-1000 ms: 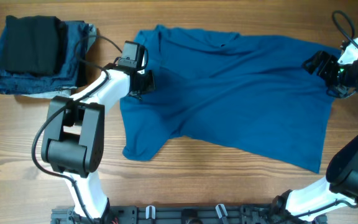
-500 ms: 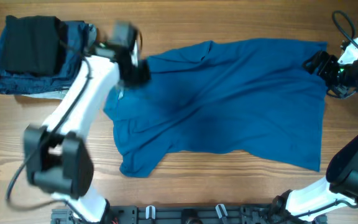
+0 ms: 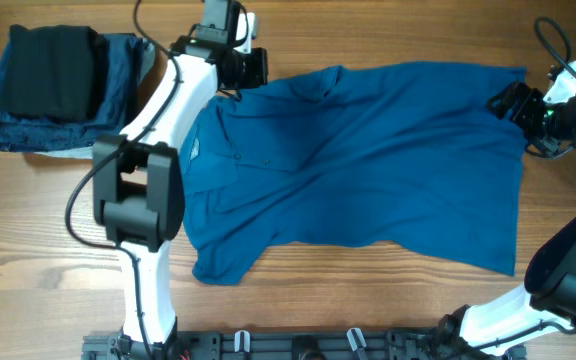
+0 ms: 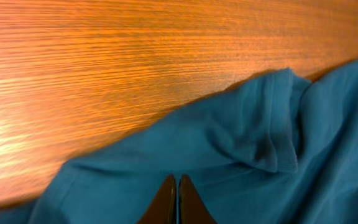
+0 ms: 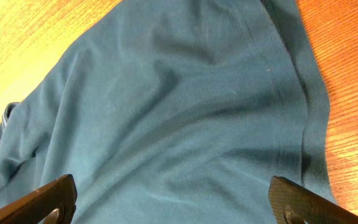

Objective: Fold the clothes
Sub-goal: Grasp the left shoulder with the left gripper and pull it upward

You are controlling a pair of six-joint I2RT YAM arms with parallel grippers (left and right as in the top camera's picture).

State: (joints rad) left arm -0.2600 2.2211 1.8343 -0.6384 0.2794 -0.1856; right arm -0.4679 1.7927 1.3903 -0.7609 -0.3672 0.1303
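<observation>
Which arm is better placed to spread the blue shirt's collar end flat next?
Left, probably. Its hand is shut and empty, above the polo shirt's collar-end edge, where cloth is rumpled. The right hand is open over the opposite hem end.

The polo shirt [image 3: 368, 160] is soft, matt blue knit cloth. The desk [image 3: 368, 305] is smooth, grained wood with a slight sheen.

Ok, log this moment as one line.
task: fold clothes | left end effector: shut, empty, above polo shirt's far edge | right end effector: open, over polo shirt | polo shirt: spread out, not yet folded
</observation>
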